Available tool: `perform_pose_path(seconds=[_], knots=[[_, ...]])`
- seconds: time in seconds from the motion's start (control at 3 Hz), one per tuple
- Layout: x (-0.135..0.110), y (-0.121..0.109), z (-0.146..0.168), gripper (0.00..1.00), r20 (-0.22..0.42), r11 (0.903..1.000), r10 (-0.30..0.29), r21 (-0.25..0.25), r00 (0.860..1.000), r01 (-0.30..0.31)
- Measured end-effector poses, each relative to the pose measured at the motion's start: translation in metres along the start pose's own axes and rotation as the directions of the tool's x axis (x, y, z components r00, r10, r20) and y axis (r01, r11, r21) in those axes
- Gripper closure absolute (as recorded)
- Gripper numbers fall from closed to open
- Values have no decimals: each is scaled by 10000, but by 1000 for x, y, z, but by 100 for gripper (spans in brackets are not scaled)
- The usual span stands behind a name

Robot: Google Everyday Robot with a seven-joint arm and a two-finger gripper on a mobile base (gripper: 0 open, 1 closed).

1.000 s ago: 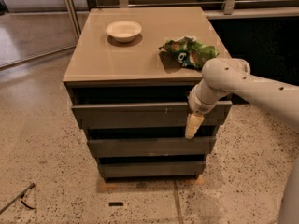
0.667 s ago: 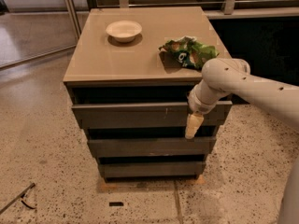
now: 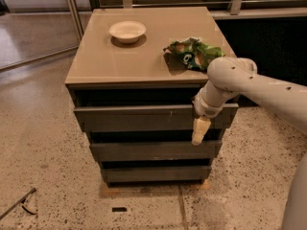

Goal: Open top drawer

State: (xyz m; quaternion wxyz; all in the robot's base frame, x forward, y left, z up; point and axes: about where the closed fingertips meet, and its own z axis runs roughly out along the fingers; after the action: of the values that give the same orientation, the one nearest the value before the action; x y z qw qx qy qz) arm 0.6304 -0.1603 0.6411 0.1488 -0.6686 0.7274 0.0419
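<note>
Opening the top drawer [image 3: 139, 119]: it's the uppermost grey front under the cabinet top [image 3: 96, 66], with no handle and pale scratches right of centre. My gripper [image 3: 199, 134] hangs pointing down at the front's right end, across its lower edge and the dark gap above the middle drawer [image 3: 153, 150]. It's open, not clamped; can't tell if it has actually caught the edge.

How I'd do this well:
- With no handle, the only purchase is an edge of the front panel. I need a firm hook behind that edge before pulling; surface contact alone will likely slip.
- I'm well off centre. Pulling from the right end may rack the drawer in its runners, so pull straight out along the slide axis, slowly.
- Hold wrist height constant. Drifting down risks catching the middle drawer instead.
- The front seems to sit proud of the two below, so it may be partly out. That's a judgement only.
- A bowl [image 3: 127, 31] and a crumpled green bag [image 3: 194, 52] sit on top, the bag near the front right corner by my arm. Pull smoothly, no jerk.
</note>
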Motion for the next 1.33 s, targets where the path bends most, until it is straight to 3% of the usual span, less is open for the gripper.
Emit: perform_pose_path(seconds=[0.67,1.33], knots=[[9,24,-11,0,-135,9970,144,-754,9998,-154],[23,59,-20,0,38,9880,492,-1468,9988,-481]])
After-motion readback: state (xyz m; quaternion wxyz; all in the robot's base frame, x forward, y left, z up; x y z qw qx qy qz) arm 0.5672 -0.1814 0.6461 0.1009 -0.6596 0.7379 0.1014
